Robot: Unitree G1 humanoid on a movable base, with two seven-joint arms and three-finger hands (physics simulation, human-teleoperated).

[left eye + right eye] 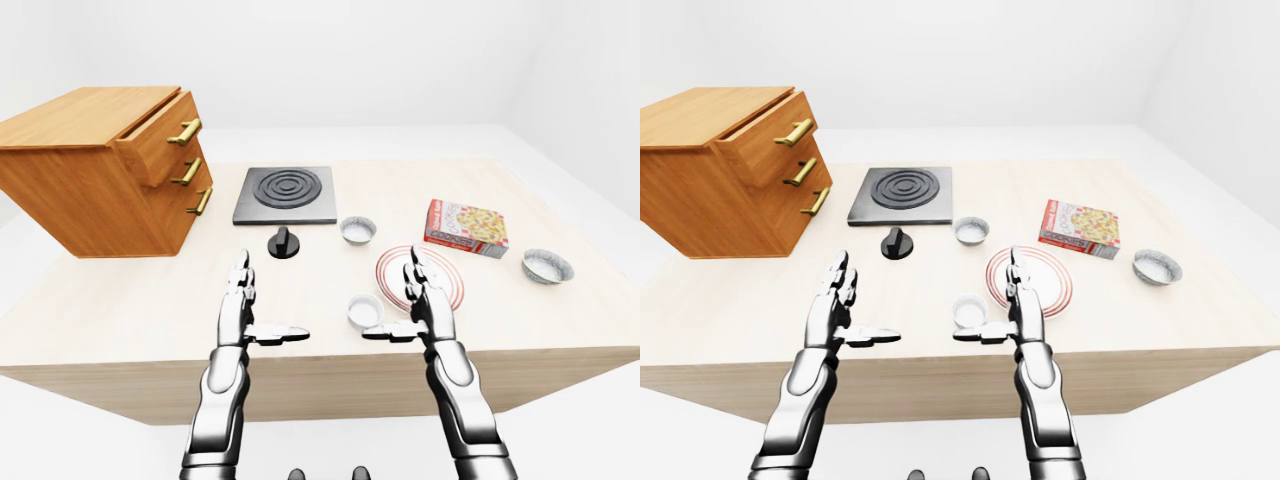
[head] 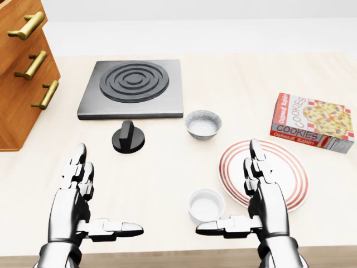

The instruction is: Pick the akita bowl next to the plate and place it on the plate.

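Head view, round white bowl (image 2: 206, 204), red-ringed plate (image 2: 293, 172)

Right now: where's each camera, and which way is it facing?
Head view: on the head, tilted down at the beige tabletop, red-ringed white round plate and small white bowl; left robot hand and right robot hand show, open.
Left-eye view: on the head, aimed across the whole tabletop to the brown wooden drawer cabinet; both forearms show.
Right-eye view: beside it, same aim, same limbs.
Shared: the eye views nearly match; all three share the plate.
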